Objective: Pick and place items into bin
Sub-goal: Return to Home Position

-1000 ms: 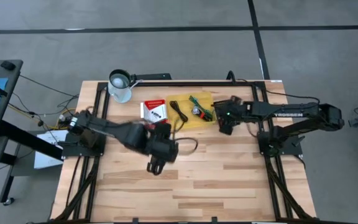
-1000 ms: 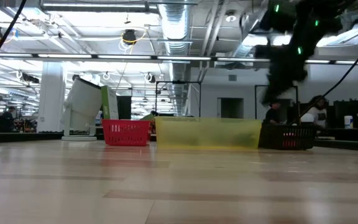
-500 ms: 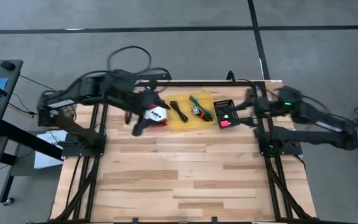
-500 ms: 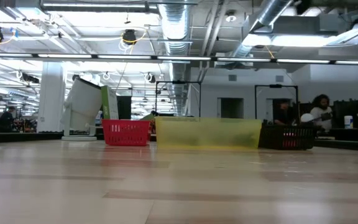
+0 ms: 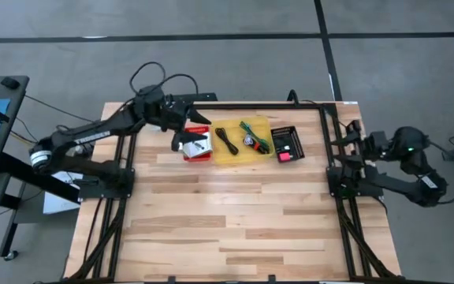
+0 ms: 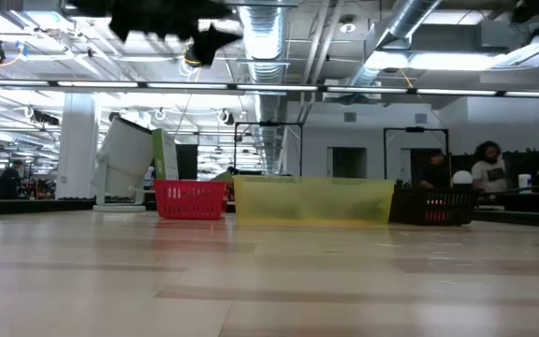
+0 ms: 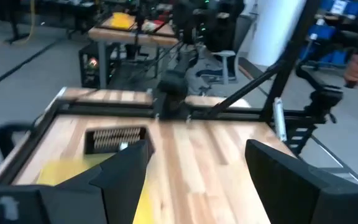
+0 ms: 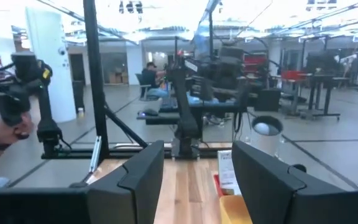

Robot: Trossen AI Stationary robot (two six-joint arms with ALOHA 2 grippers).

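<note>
Yellow bin [image 5: 241, 140] at table's far edge, holding cables; red basket [image 5: 197, 144] and black basket [image 5: 287, 143] flanking. Left gripper [image 5: 181, 136] now lifted beside red basket, fingers spread, empty. Right gripper [image 5: 355, 145] pulled back off the table's right side, fingers apart, empty. Likely between picks or finished.

red bin [image 5: 198, 143] left of yellow bin [image 5: 243, 139] | black bin [image 5: 287, 143] right of it

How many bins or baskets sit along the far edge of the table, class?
3: a red basket on the left under the left claw, a yellow bin in the middle, and a black basket on the right. None seems hidden.
</note>
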